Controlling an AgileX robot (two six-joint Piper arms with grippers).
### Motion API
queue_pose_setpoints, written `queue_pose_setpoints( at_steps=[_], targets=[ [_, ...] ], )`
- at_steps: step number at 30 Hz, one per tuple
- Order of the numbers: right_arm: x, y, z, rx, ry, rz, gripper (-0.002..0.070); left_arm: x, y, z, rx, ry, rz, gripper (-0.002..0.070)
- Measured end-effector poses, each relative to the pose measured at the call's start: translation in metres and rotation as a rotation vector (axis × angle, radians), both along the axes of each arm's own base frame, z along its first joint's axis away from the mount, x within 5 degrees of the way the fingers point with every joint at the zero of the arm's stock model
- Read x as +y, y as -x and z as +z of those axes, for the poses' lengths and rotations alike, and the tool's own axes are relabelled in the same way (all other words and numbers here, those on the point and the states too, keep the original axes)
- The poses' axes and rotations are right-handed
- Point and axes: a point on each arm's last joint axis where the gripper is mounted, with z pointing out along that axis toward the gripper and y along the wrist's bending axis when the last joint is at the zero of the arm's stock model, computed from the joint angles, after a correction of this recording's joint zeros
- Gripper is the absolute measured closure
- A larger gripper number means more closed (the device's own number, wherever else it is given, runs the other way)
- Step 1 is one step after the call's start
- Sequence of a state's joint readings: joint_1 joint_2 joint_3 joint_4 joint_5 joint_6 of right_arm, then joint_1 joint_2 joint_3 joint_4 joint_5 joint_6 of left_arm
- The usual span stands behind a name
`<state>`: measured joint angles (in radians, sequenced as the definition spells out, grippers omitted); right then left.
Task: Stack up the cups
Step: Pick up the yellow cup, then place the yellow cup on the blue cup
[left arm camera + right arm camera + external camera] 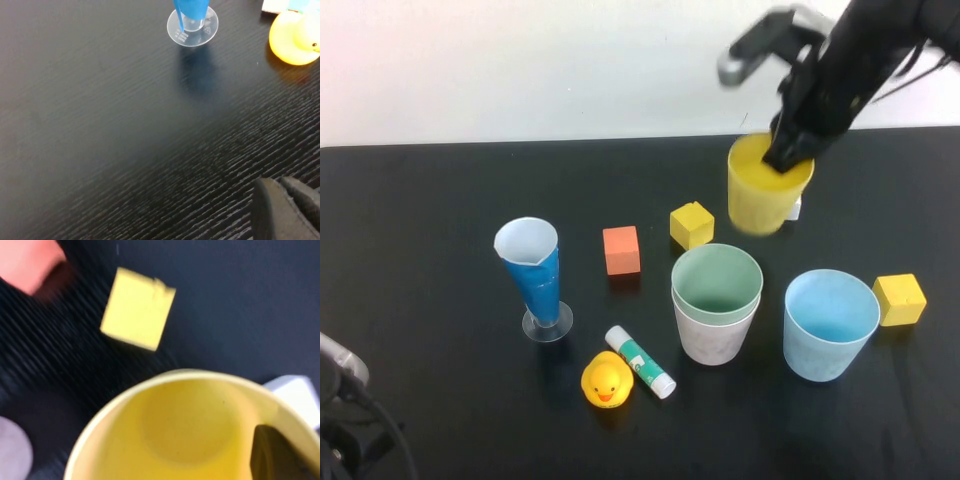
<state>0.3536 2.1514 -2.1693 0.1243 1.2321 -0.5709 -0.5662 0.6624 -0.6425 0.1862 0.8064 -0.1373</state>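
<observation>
My right gripper [788, 155] is at the back right of the table, shut on the rim of the yellow cup [763, 192]. One finger [272, 455] shows inside the yellow cup [175, 430]. The green cup [717, 280] sits nested in the pink cup [713, 345] at the table's centre. Just right of them the light blue cup [828, 325] stands upright on its own. My left gripper [282, 207] is shut with nothing in it, low over bare table at the near left.
A tall blue cone glass [533, 270] stands left of centre, with a rubber duck [606, 380] and a glue stick [640, 361] in front of it. An orange cube [621, 250], two yellow cubes [691, 224] [900, 299] and a white block [798, 208] lie around the cups.
</observation>
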Motion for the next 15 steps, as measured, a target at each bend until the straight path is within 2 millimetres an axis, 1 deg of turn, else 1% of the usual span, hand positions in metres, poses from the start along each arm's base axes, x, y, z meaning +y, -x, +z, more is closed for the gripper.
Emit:
queue_pose_setpoints(
  at_steps=[1, 2, 4, 7, 8, 9, 11, 12, 15],
  targets=[
    [-0.001, 0.004, 0.011, -0.019, -0.009, -0.001, 0.0649, 0.000, 0.000, 0.000, 0.000, 0.001, 0.001, 0.0675],
    [-0.004, 0.012, 0.030, -0.057, -0.024, -0.001, 0.0649, 0.000, 0.000, 0.000, 0.001, 0.002, 0.002, 0.0674],
    [-0.009, 0.026, 0.058, -0.110, -0.049, -0.001, 0.0649, 0.000, 0.000, 0.000, 0.001, 0.003, 0.003, 0.0674],
    [-0.019, 0.059, 0.104, -0.191, -0.104, 0.005, 0.0650, 0.000, 0.000, 0.000, 0.001, 0.003, 0.003, 0.0675],
    [-0.023, 0.071, 0.114, -0.200, -0.117, 0.007, 0.0650, 0.000, 0.000, 0.000, 0.000, 0.004, 0.003, 0.0675],
    [-0.026, 0.083, 0.119, -0.197, -0.124, 0.009, 0.0650, 0.000, -0.001, 0.001, -0.008, 0.009, 0.001, 0.0675],
    [-0.032, 0.101, 0.116, -0.166, -0.114, 0.016, 0.0650, -0.001, -0.001, 0.002, -0.024, 0.018, -0.003, 0.0675],
    [-0.035, 0.109, 0.110, -0.132, -0.105, 0.019, 0.0650, -0.002, -0.002, 0.003, -0.034, 0.025, -0.005, 0.0675],
    [-0.039, 0.120, 0.077, -0.014, -0.060, 0.024, 0.0650, -0.004, -0.003, 0.005, -0.063, 0.055, -0.012, 0.0675]
  ],
)
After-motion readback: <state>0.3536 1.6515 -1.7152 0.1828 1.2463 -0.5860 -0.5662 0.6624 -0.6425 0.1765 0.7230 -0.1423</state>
